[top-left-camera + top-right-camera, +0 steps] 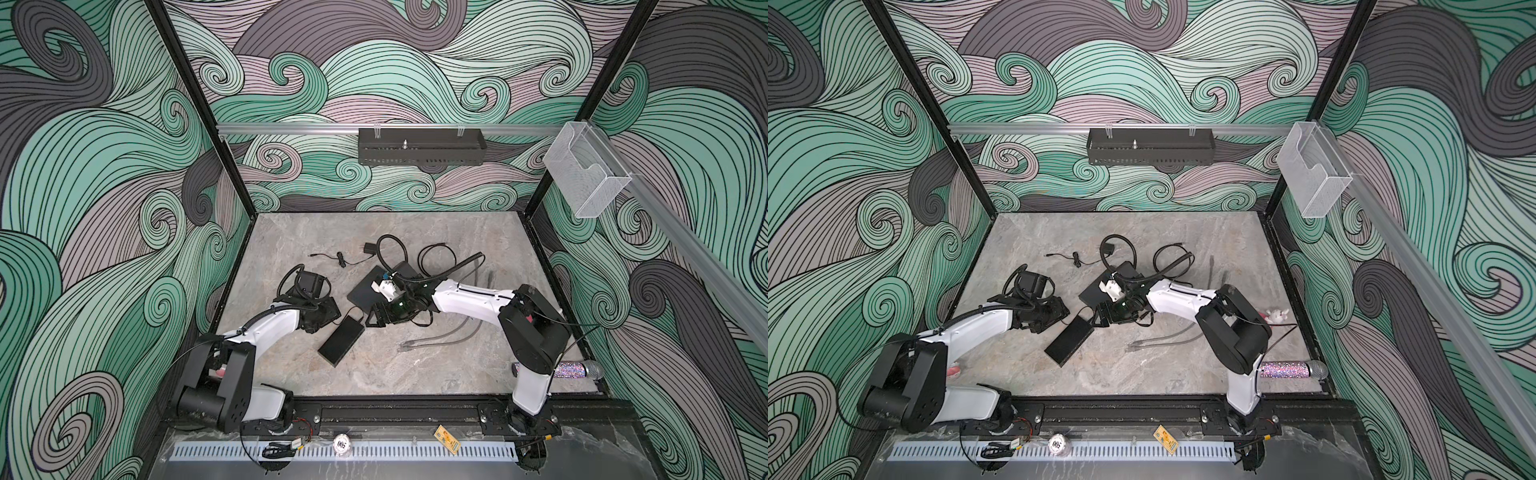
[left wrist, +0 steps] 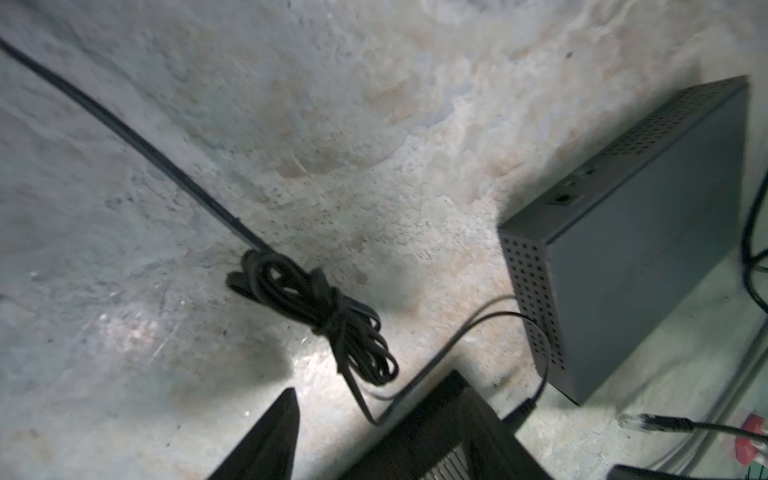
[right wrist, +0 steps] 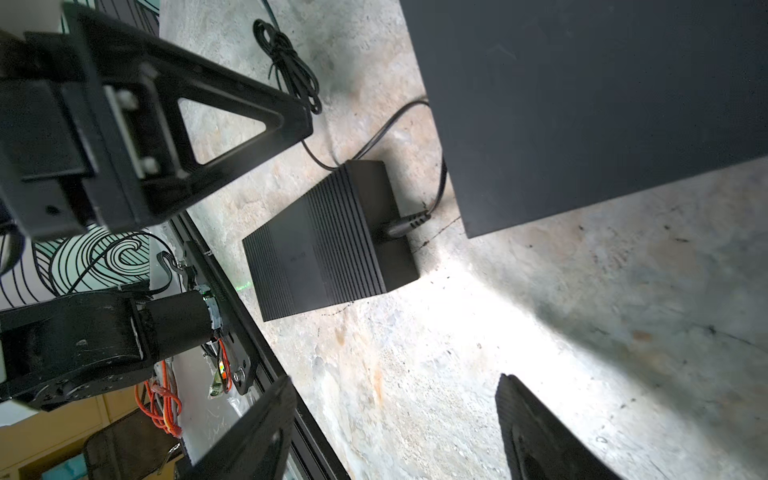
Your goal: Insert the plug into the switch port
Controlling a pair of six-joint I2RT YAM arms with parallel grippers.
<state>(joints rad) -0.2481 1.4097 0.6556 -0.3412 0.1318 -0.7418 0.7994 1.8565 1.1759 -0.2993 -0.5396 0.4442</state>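
Jaws on my right gripper (image 3: pixel 397 378) hang spread and empty beside the small black ribbed plastic power adapter, presumably waiting their turn. The black barrel plug (image 3: pixel 405 226) sits against that adapter's end face, seemingly seated. My left gripper (image 1: pixel 328 313) hovers by that end, perhaps bracing; its jaws are open and empty. Adapter's faint logo is unreadable.

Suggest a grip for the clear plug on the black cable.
I'd take the black boot just behind the clear plug, from above, jaws across its sides: it lies flat on the table, and the tip must stay free to insert.
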